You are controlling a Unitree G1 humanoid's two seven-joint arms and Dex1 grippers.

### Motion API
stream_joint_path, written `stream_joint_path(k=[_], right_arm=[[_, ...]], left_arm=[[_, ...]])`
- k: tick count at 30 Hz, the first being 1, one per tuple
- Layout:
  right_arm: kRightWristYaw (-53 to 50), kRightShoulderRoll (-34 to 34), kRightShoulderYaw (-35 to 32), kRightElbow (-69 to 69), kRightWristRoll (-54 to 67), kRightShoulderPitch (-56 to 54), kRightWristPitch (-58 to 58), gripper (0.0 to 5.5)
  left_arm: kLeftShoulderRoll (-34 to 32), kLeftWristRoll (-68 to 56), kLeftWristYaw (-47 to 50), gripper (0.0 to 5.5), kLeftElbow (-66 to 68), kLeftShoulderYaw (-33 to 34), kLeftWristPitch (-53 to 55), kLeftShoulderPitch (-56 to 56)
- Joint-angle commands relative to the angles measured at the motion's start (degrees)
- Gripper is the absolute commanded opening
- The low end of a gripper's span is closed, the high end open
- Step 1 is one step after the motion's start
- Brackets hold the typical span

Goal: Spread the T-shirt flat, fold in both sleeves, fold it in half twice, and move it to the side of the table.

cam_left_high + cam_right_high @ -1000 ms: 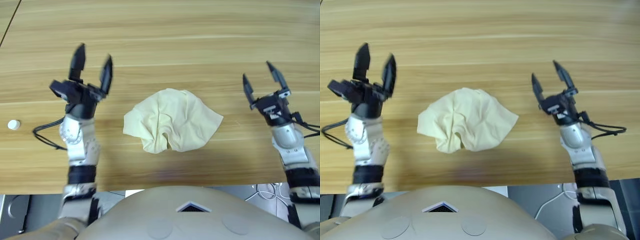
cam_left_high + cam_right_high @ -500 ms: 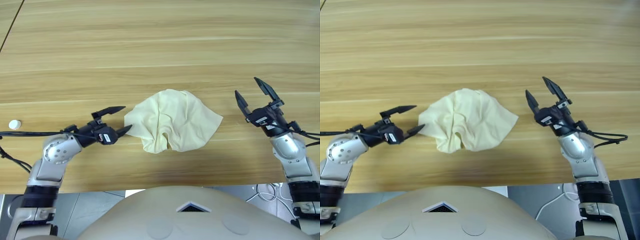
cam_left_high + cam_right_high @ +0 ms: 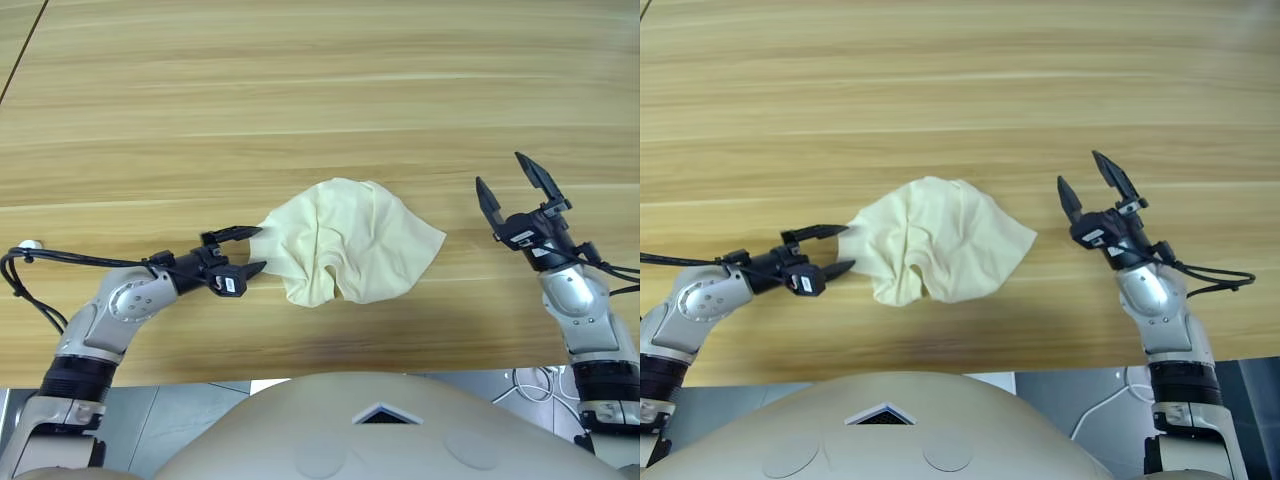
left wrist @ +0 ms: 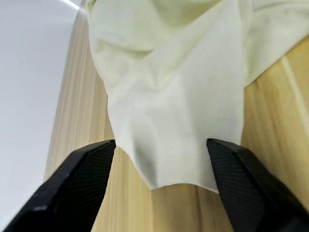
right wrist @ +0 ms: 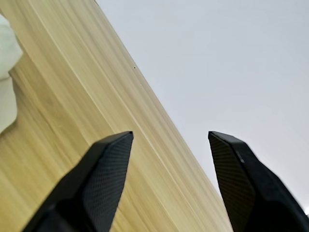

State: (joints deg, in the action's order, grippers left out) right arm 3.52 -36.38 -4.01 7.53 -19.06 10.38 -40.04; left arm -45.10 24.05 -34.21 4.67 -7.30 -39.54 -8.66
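A pale yellow T-shirt [image 3: 345, 240] lies crumpled in a heap on the wooden table [image 3: 320, 90], near its front edge. My left gripper [image 3: 250, 250] is low over the table at the heap's left edge, open, with a corner of the T-shirt [image 4: 174, 111] lying between its two fingertips. My right gripper [image 3: 513, 185] is raised to the right of the heap, apart from it, open and holding nothing. The right wrist view has a bit of the cloth [image 5: 7, 53] at its edge.
A small white cap [image 3: 27, 245] lies on the table at the far left. Black cables run from both grippers back toward the arms. The far half of the table is bare wood.
My left gripper has dropped from upright to low and level, then slid right until its fingertips straddle the T-shirt's left corner. The right gripper shifted slightly toward the heap and stays open.
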Motion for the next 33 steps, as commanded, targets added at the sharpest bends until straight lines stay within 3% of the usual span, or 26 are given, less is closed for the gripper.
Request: stream_joint_path(k=[1,11,14,17,20,23,27,33], right_arm=[[-0.23,0.78,-0.49,-0.10,-0.25,-1.12,0.91,2.90],[-0.20,1.65,-0.82,-0.77,-0.80,-1.72,1.67,2.90],[-0.49,2.13,-0.68,-0.69,-0.83,-1.77,1.73,2.90],[0.39,1.64,-0.28,-1.58,-0.75,-2.20,1.68,2.90],[7.81,-3.12,1.97,-8.65,-0.09,3.76,1.15,2.90],[16.10,-8.43,2.69,-16.91,0.71,12.68,2.74,2.90],[24.64,-12.47,7.27,-22.72,-0.52,20.52,3.62,2.90],[33.21,-14.03,12.41,-25.04,16.17,17.14,2.67,2.90]], left_arm=[[-4.93,2.60,-0.02,3.54,4.04,0.82,0.72,1.64],[-7.33,8.54,7.10,3.54,14.36,-1.69,0.02,8.60],[-3.48,1.30,12.20,3.54,10.16,1.73,-3.10,9.04],[0.40,-16.33,13.25,3.54,0.96,6.02,-3.02,5.39],[-1.63,-29.90,10.10,3.54,-9.63,10.04,-0.28,-1.96],[-5.29,-31.73,5.68,3.54,-10.45,14.99,2.76,-8.50],[-11.08,-36.09,-7.89,3.54,-19.56,8.26,3.83,-19.95],[-8.99,-36.45,-16.21,3.54,-19.10,0.69,7.42,-15.38]])
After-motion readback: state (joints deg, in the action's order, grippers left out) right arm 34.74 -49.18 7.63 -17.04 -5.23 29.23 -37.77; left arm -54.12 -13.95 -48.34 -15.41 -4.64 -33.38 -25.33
